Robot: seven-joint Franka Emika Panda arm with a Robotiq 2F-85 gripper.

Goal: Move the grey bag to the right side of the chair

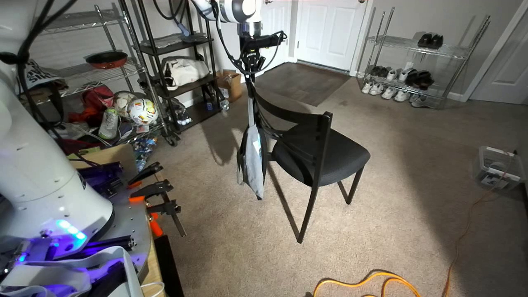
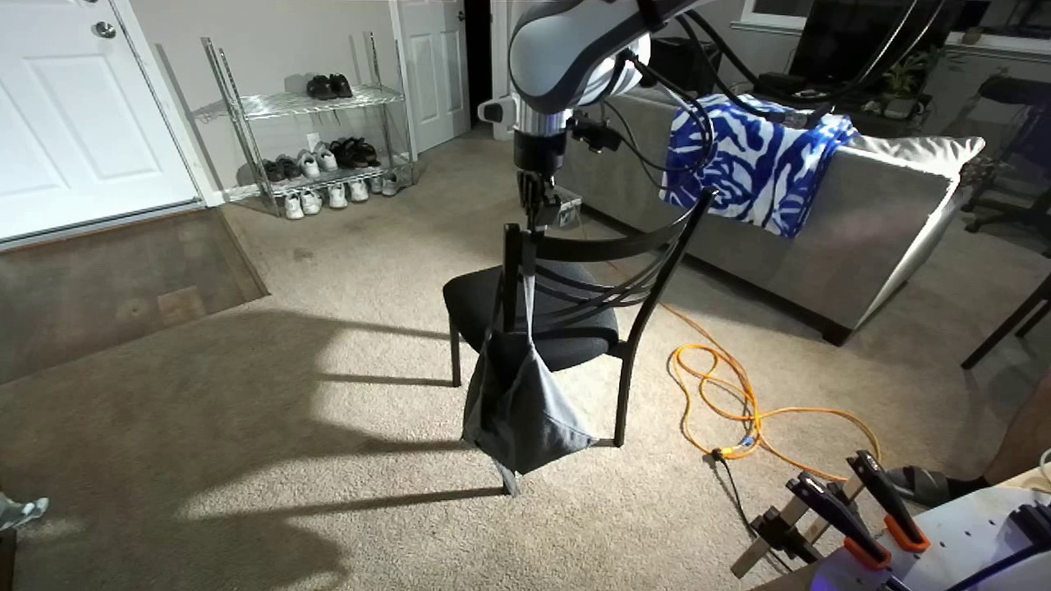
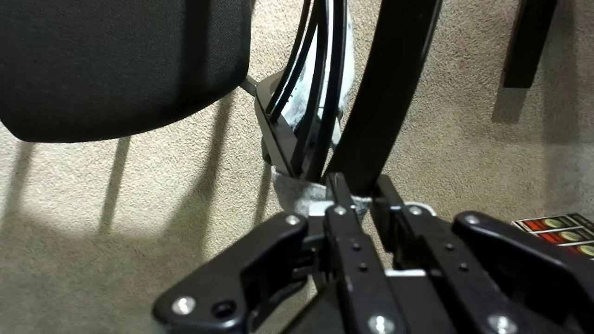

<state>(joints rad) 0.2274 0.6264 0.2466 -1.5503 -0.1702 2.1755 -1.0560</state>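
One black, flat-seated dining chair (image 1: 336,154), with low curved backrest and thin curved slats; upright on beige pile carpet (image 1: 392,247).

One pale grey, trapezoid cloth bag (image 2: 542,419), with long thin loop handles; hanging at one end post of the backrest, part of it showing through the slats in the wrist view.

One black, two-fingered tool (image 3: 359,183); at the top of the same post, above the bag, a handle running up to it in both exterior views. Fingers a narrow gap apart, backrest end showing between the tips; whether a handle is pinched, cannot be told.

Obstructions: the end post and slats, close beside the bag and its handles.

One light wooden desk (image 1: 121,159), carrying the white robot arm (image 1: 41,173); black-and-orange bar clamps (image 1: 150,189) along its edge, apart from the chair.

One orange extension cord (image 2: 736,451), looped on the carpet near the chair.

One clear plastic box (image 1: 495,171), on the carpet, well apart from the chair.

One silver wire rack (image 1: 404,43), carrying dark and white shoes (image 1: 430,41).

One grey upholstered sofa (image 2: 870,238), blue-and-white patterned blanket (image 2: 739,160) over its back.
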